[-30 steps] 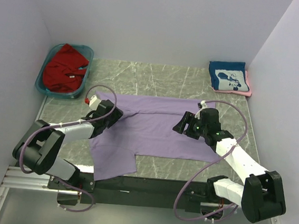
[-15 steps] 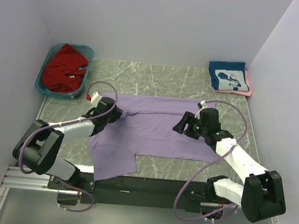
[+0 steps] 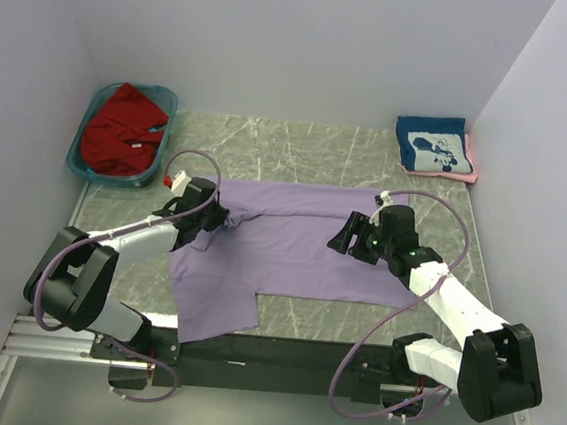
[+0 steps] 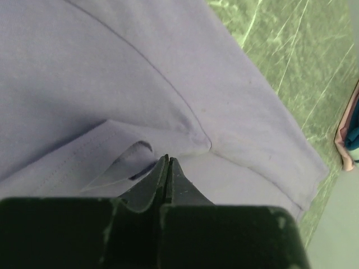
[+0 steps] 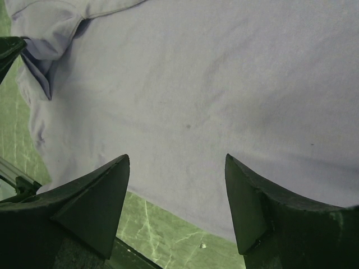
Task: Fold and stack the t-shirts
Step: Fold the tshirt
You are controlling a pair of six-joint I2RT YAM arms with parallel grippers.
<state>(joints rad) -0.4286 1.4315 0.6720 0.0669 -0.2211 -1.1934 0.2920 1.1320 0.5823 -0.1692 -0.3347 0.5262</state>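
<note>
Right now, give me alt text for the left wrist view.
The left gripper, shut, has its tips at a raised fold of the plain lavender-purple cloth t-shirt; whether it pinches cloth is unclear. Green marbled tabletop shows at upper right.

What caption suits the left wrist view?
Shut left pincer tipped against a raised fold of the lavender t-shirt, green marble table beyond.

The counter (image 3: 310, 145) is a green marble-patterned slab. A lavender t-shirt (image 3: 290, 253) lies spread flat across its middle, and the shirt's near-left portion extends past the near edge. A teal tub (image 3: 169, 111) stands on the far left corner. On the far right corner, a folded pink t-shirt (image 3: 471, 162) rests directly on the surface beneath a folded navy t-shirt (image 3: 432, 147).
</note>
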